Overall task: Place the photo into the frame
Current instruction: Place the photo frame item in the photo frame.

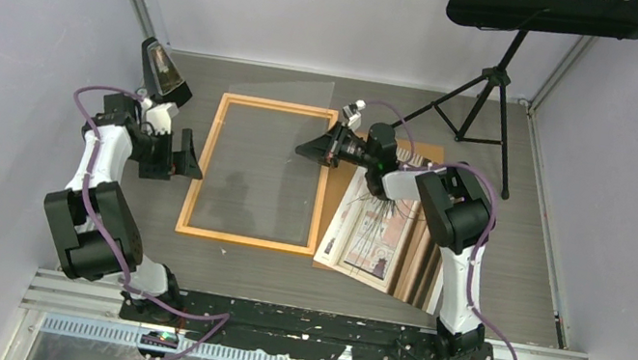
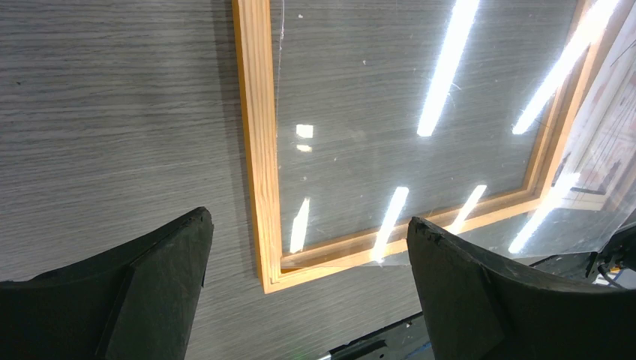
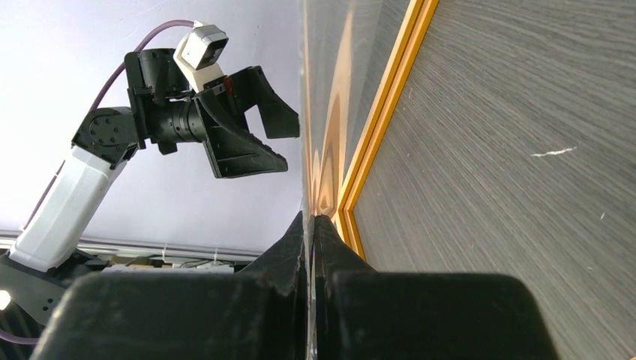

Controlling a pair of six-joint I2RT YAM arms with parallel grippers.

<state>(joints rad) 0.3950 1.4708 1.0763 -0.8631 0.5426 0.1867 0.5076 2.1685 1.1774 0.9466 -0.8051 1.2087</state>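
**Figure. Top view of the table, with both wrist views.** The frame lies flat near the table's middle, somewhat toward the left edge, with bare tabletop showing through its opening. The photo lies picture side up just right of the frame, on the brown backing board and partly beneath the right arm. It is not yet in the frame.

The right gripper is pinched tight on the right-hand margin of the clear sheet, which stands tilted above the frame. Whether the sheet's lower edge rests on the frame's left rail cannot be settled from these views. The left gripper hangs just off the frame's left rail, jaws spread wide, holding nothing.

**Handling (a judgement).**
- **The photo:** It is a thin paper print, very light and limp. It would likely sag or crease if lifted from one point, and slide over the smooth board if pushed.
- **Where to take hold:** Lying flat, the photo gives a finger little to get under. The best purchase looks to be any margin or corner overhanging the board, pinched gently, with the second gripper supporting the opposite edge.
- **The frame:** It is stiff but slight, and may skate across the table if nudged.
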